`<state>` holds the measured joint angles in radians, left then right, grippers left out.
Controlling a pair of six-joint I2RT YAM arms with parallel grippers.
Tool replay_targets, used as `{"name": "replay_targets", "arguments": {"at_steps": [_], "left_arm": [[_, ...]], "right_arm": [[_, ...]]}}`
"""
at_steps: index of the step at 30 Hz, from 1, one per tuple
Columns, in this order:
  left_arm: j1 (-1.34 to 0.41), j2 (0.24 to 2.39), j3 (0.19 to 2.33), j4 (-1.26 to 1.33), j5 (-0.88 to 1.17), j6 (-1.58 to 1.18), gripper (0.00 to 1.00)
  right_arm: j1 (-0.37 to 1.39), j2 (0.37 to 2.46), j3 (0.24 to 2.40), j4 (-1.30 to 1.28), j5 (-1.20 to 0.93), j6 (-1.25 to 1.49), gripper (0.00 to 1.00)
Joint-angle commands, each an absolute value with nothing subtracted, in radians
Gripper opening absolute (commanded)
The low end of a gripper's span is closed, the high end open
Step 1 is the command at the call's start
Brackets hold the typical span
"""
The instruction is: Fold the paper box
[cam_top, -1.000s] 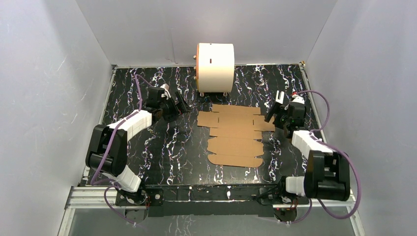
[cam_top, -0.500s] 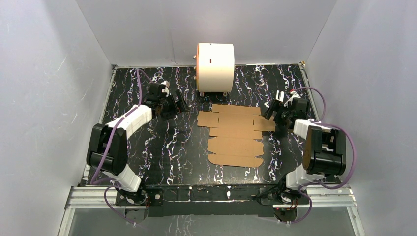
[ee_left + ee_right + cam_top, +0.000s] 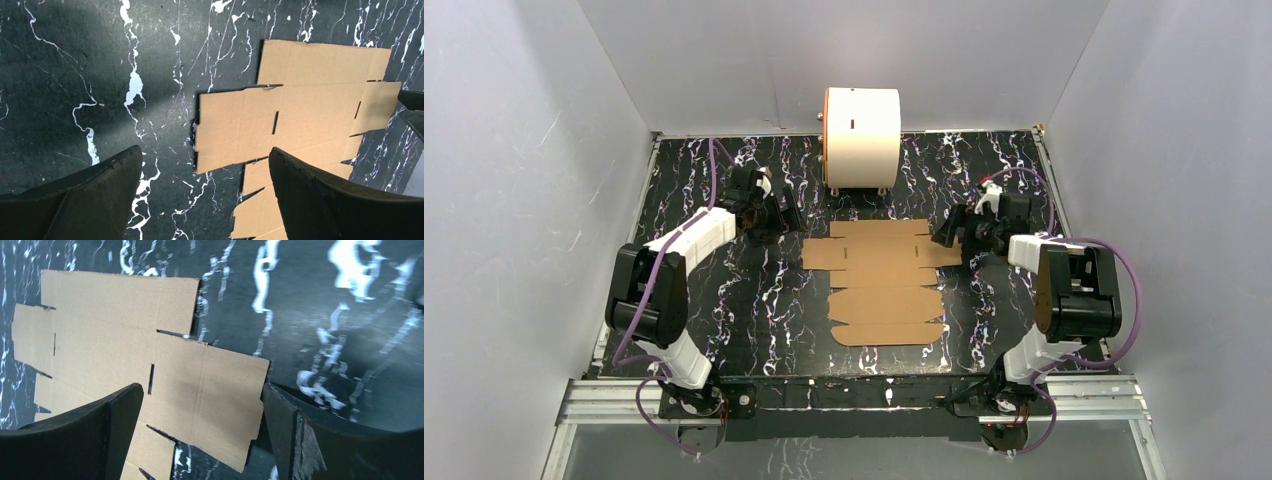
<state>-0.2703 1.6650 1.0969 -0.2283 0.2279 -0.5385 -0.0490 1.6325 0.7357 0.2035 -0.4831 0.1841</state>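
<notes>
The paper box (image 3: 884, 285) is a flat brown die-cut sheet lying on the black marbled table (image 3: 724, 300), with rounded tabs at its near end. My left gripper (image 3: 788, 215) is open and empty, just left of the sheet's far-left flap; in the left wrist view (image 3: 206, 165) the sheet (image 3: 310, 105) lies ahead and to the right. My right gripper (image 3: 951, 232) is open at the sheet's far-right flap. In the right wrist view (image 3: 201, 390) that flap (image 3: 225, 390) lies between the fingers, with its edge against the right finger (image 3: 300, 440).
A large white cylinder with an orange rim (image 3: 862, 135) stands at the back centre, just beyond the sheet. White walls (image 3: 544, 200) close in the table on three sides. A metal rail (image 3: 854, 395) runs along the near edge.
My right gripper has moved left against the sheet's right flap. The sheet has slid left and a little nearer. The left gripper has hardly moved.
</notes>
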Motion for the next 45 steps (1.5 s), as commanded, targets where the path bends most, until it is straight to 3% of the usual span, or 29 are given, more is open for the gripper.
{"name": "replay_targets", "arguments": {"at_steps": [1, 14, 19, 23, 33, 45], "left_arm": [[-0.275, 1.662, 1.119, -0.285, 0.229, -0.517, 0.94], [-0.275, 1.586, 1.02, -0.305, 0.193, -0.525, 0.93], [-0.26, 1.524, 1.024, -0.343, 0.123, -0.479, 0.93], [-0.243, 1.5, 1.041, -0.311, 0.173, -0.508, 0.92], [-0.244, 1.648, 1.078, -0.152, 0.329, -0.657, 0.91], [-0.244, 1.769, 1.137, -0.093, 0.353, -0.664, 0.91]], "right_arm": [[0.011, 1.65, 0.774, 0.147, -0.529, 0.131, 0.99], [0.135, 1.545, 0.698, 0.154, -0.528, 0.206, 0.99], [0.144, 1.423, 0.671, 0.156, -0.367, 0.267, 0.99], [0.154, 1.362, 0.695, 0.201, -0.392, 0.31, 0.98], [0.264, 1.49, 0.747, 0.397, -0.468, 0.42, 0.98], [0.354, 1.698, 0.815, 0.578, -0.451, 0.512, 0.99]]}}
